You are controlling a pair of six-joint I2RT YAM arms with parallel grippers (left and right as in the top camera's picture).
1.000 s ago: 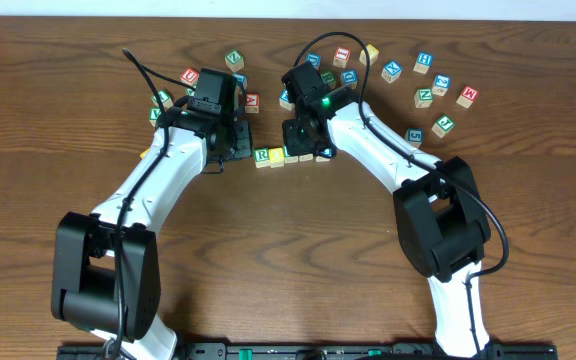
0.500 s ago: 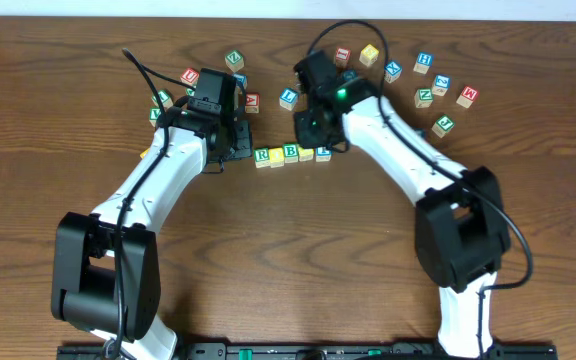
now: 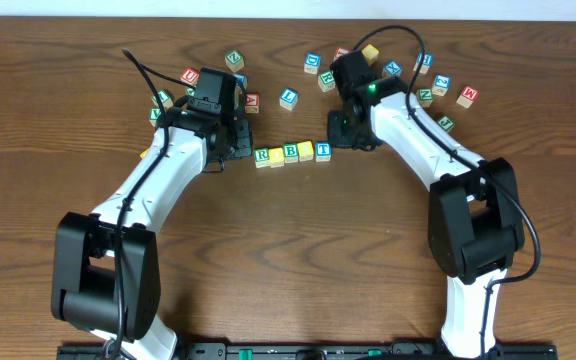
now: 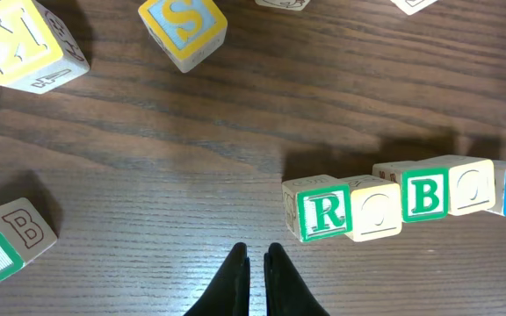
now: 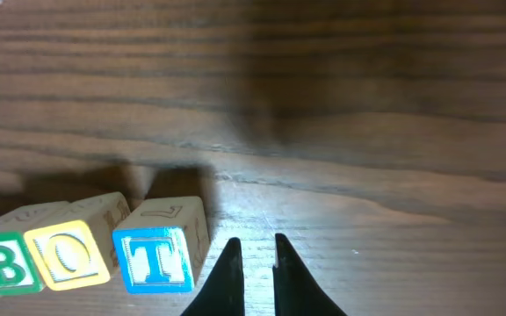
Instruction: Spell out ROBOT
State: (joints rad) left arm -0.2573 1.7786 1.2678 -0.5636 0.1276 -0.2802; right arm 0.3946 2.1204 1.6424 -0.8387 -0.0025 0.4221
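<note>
Five cubes lie in a row on the wooden table: green R [image 3: 262, 155] [image 4: 323, 213], yellow O [image 3: 276, 156] [image 4: 376, 211], green B [image 3: 290, 152] [image 4: 426, 195], a second yellow O [image 3: 306, 150] [image 5: 67, 256] and blue T [image 3: 322, 150] [image 5: 155, 259]. My right gripper [image 3: 344, 138] [image 5: 255, 247] hovers just right of the T, apart from it, shut with nothing between its fingers. Left of the R, my left gripper [image 3: 236, 148] [image 4: 256, 254] is shut and empty, a short gap from the cube.
Loose letter cubes are scattered behind the row: several at the back right [image 3: 441, 84], some at the back centre [image 3: 288, 97] and several round the left arm [image 3: 190, 76]. The left wrist view shows a blue S cube [image 4: 183, 26] and a yellow-faced cube [image 4: 20, 48].
The right arm has drawn back to the right from over the row's right end, uncovering B, the yellow cube and T. The left arm has not moved.
</note>
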